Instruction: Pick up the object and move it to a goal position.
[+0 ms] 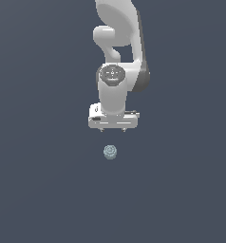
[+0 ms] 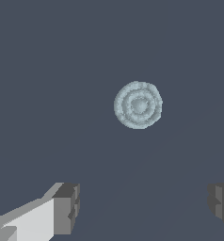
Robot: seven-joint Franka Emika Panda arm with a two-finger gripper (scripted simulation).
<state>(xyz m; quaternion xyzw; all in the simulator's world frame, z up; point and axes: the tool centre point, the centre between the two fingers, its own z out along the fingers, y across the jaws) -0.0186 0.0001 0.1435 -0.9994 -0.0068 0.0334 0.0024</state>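
The object (image 1: 110,152) is a small pale blue-grey rounded lump with a ringed, bumpy surface, lying on the dark grey floor. In the wrist view it (image 2: 138,104) shows from above as concentric rings. My white gripper (image 1: 113,129) hangs above the floor, just beyond the object in the exterior view, and is not touching it. Its jaws stand wide apart and hold nothing. In the wrist view the gripper (image 2: 144,207) has one grey fingertip (image 2: 67,207) and the other at the frame's edge (image 2: 222,202), with the object lying outside the gap between them.
The white arm (image 1: 119,42) reaches down from the top of the exterior view. The flat dark grey floor (image 1: 39,190) spreads all around with nothing else on it.
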